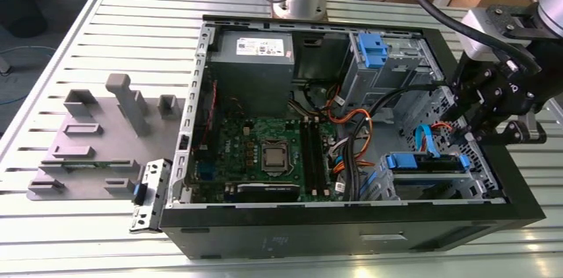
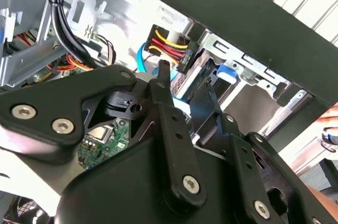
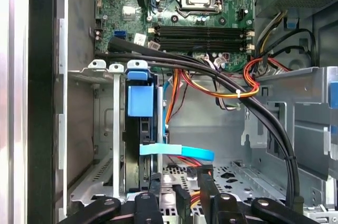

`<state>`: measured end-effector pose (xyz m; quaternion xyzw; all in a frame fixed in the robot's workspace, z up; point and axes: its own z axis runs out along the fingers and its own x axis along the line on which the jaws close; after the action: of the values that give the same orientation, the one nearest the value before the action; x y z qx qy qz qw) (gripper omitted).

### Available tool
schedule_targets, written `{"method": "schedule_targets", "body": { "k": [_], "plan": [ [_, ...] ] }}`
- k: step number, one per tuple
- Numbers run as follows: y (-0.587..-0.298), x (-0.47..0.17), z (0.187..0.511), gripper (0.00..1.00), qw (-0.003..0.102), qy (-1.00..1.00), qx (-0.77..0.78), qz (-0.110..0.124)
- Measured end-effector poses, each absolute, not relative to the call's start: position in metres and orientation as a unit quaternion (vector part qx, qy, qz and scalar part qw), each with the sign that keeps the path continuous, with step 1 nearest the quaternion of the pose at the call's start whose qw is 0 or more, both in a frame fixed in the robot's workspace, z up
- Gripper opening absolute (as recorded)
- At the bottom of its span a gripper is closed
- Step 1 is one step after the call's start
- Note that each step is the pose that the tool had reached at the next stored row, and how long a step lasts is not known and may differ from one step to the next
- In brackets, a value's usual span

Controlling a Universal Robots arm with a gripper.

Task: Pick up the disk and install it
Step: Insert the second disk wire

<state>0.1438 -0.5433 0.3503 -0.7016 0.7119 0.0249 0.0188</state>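
Disk [image 3: 140,101]: I see it seated on edge in the lower bay, blue tab outward, cables plugged.
Gripper [image 3: 179,189]: mine hovers just behind it, fingers parted, holding nothing.

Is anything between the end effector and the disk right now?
Yes. In the first wrist view a flat blue cable crosses between the end effector and the disk, which sits in its metal cage; coloured wires lie beside the cable.

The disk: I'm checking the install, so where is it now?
In the exterior view, the disk sits in the drive cage at the case's lower right corner, below the hand.
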Motion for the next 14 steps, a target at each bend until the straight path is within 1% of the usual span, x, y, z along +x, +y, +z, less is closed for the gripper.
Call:
{"method": "schedule_targets", "body": {
  "k": [14],
  "plan": [
    [-0.538,0.159,0.347,0.42,0.019,0.712,-0.702,0.025]
  ]
}}
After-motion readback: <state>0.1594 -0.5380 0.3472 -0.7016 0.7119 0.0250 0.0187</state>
